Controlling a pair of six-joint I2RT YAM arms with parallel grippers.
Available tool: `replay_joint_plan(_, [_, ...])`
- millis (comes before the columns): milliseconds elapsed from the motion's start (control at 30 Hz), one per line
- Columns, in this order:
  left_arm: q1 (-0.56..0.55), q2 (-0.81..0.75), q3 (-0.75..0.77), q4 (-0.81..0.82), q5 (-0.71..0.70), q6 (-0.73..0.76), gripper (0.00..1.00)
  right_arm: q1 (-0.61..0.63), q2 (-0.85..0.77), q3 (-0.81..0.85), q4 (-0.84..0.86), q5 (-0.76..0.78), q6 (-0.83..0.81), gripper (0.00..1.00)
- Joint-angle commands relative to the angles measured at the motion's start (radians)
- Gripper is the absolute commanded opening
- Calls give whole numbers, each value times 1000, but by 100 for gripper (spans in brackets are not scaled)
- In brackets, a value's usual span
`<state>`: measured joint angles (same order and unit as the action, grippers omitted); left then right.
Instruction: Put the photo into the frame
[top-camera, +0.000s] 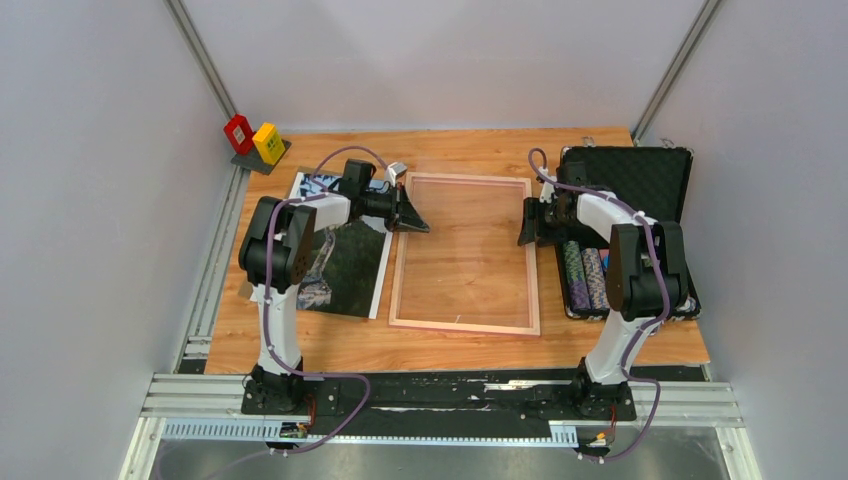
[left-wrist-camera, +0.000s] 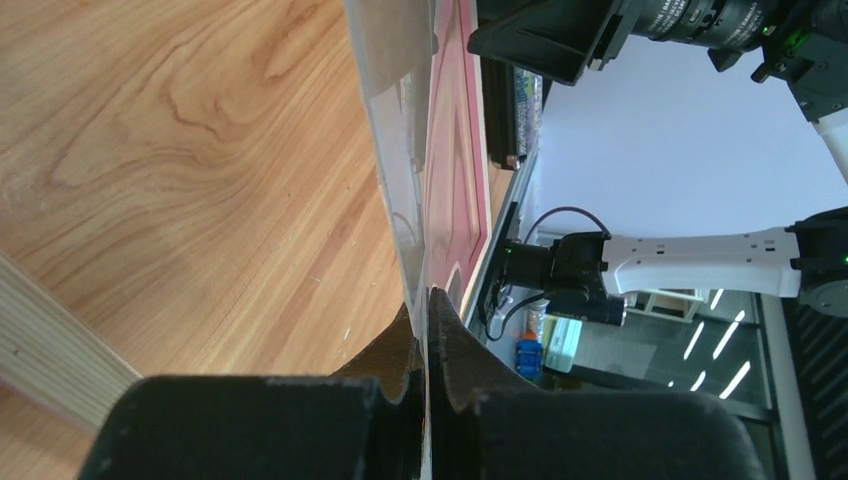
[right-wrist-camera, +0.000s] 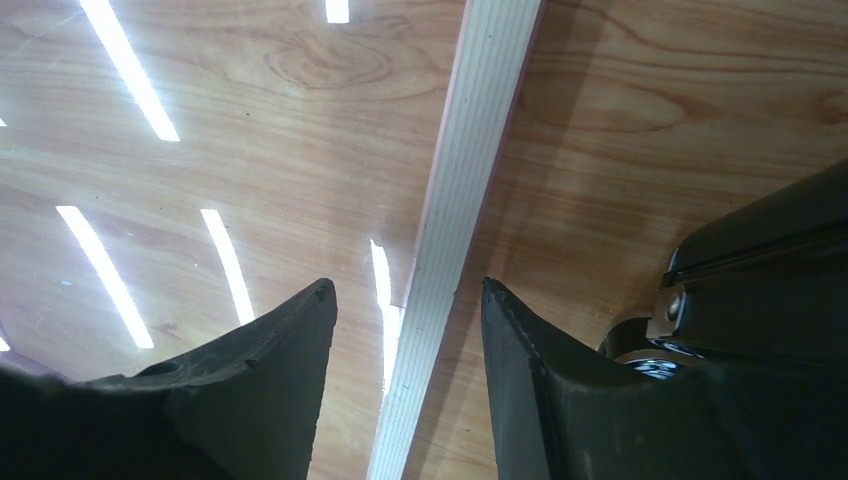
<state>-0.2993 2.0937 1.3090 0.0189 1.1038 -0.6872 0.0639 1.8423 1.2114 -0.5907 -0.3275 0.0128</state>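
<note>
Pink frame (top-camera: 465, 325) lies on the counter (top-camera: 450, 345), a clear sheet above it pinched by the closed left pincer (top-camera: 412, 222), right rail straddled by the half-open right pincer (top-camera: 526, 232), apparently to steady it, photo (top-camera: 350, 265) just left.

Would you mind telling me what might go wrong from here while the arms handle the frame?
1. The left gripper pinches the clear sheet only at a thin edge, so it may slip or twist.
2. The right gripper straddles the right border with jaws open, close to the black case; it might bump it.
3. The photo lies partly under the left arm and could be dragged.
</note>
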Motion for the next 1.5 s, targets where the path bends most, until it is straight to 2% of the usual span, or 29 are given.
replay_joint_plan(0, [-11,23,-25,61,-2,-65,0,23,54,20,63,-117,-20,54])
replay_joint_plan(533, [-12,22,-70,139,1,-171,0,24,67,15,60,-117,-24,54])
replay_joint_plan(833, [-14,31,-28,62,-23,-101,0,25,75,22,58,-115,-19,59])
replay_joint_plan(1467, [-22,56,0,-53,-89,-20,0,48,112,52,41,-19,-19,57])
